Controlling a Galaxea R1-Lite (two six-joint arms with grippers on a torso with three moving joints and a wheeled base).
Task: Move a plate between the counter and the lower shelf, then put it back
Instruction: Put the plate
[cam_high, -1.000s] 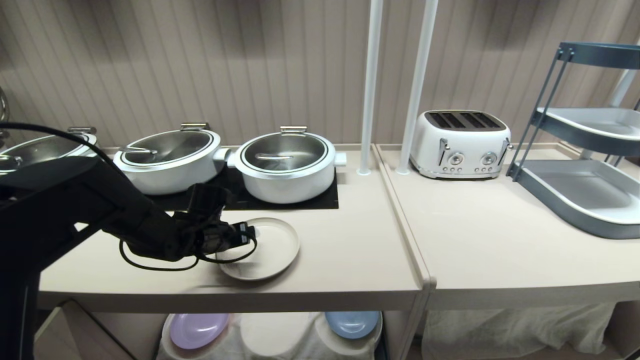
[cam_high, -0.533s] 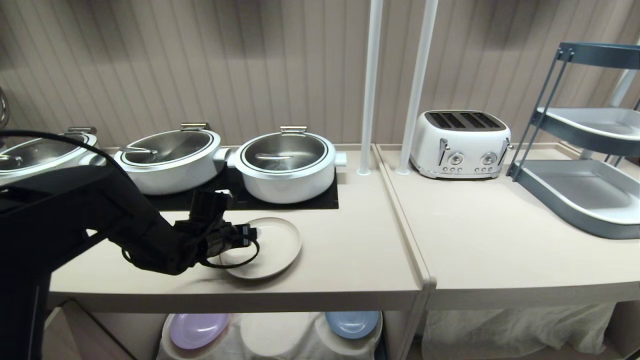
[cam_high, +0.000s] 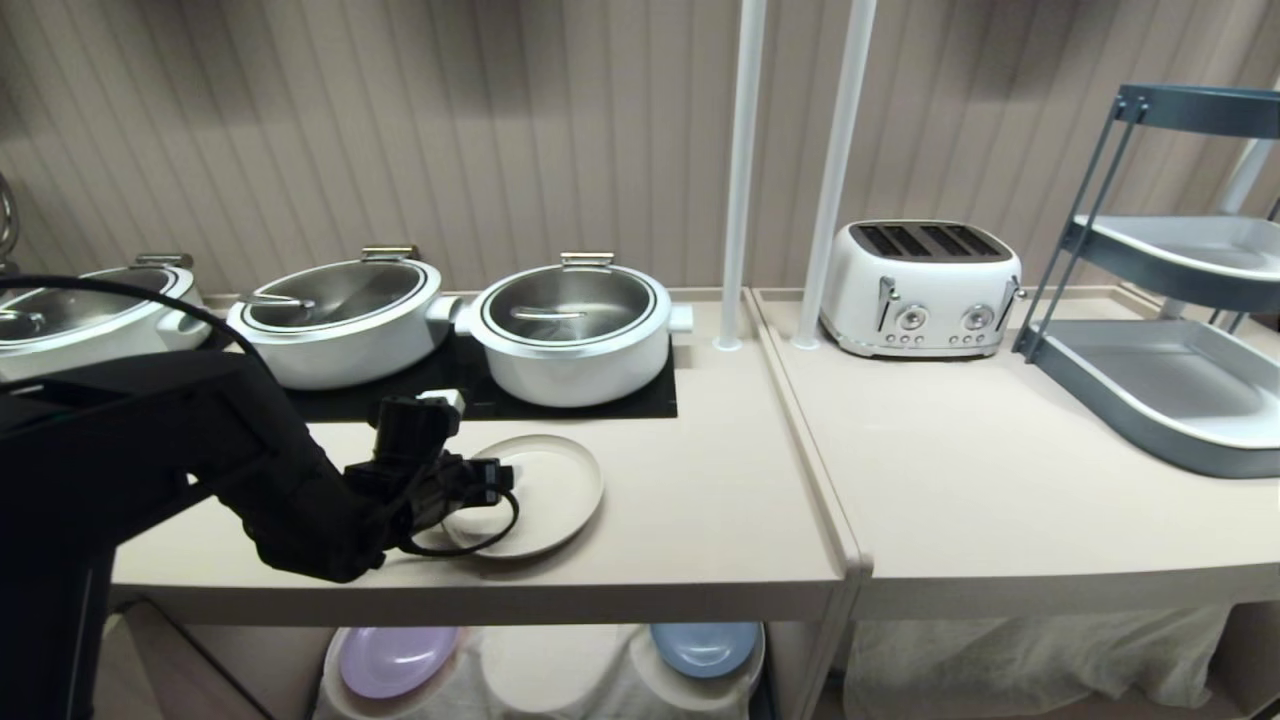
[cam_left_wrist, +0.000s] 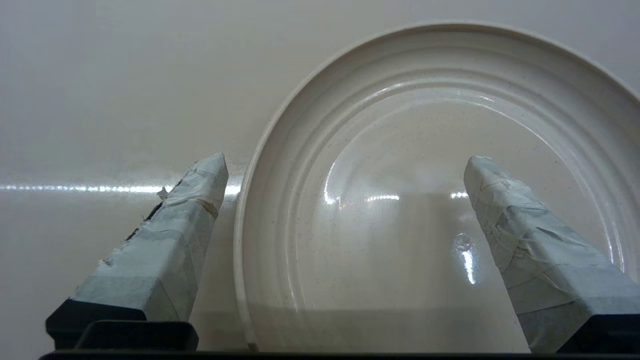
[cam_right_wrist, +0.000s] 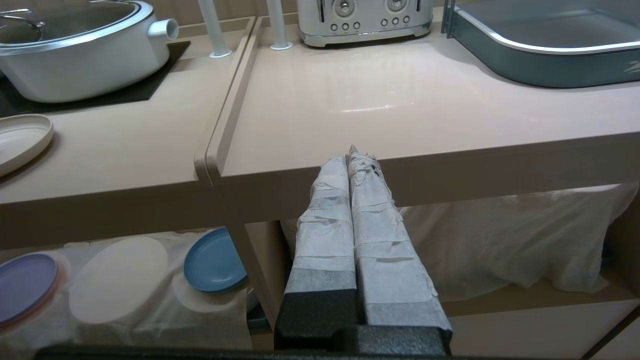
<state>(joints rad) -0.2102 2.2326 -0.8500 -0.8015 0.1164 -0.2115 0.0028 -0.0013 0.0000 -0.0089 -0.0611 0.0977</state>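
Observation:
The cream plate (cam_high: 545, 490) lies flat on the counter (cam_high: 700, 520), just in front of the black cooktop (cam_high: 600, 405). My left gripper (cam_high: 478, 488) hovers at the plate's left rim. In the left wrist view the left gripper (cam_left_wrist: 345, 161) is open and straddles the plate's (cam_left_wrist: 425, 210) rim, one taped finger (cam_left_wrist: 185, 225) outside over the counter and the other over the plate's well, gripping nothing. The lower shelf (cam_high: 545, 675) under the counter has a white cloth. My right gripper (cam_right_wrist: 350, 152) is shut and empty, parked low before the neighbouring worktop's front edge.
Three lidded white pots (cam_high: 575, 330) stand at the back of the counter. A lilac plate (cam_high: 395, 658) and a blue plate (cam_high: 705, 645) rest on the shelf cloth. To the right are two white poles (cam_high: 740, 180), a white toaster (cam_high: 920, 285) and a grey tiered rack (cam_high: 1170, 380).
The left arm has shifted a little to the right and its wrist has tilted over the plate's left rim. The jaws stay open and the plate stays on the counter.

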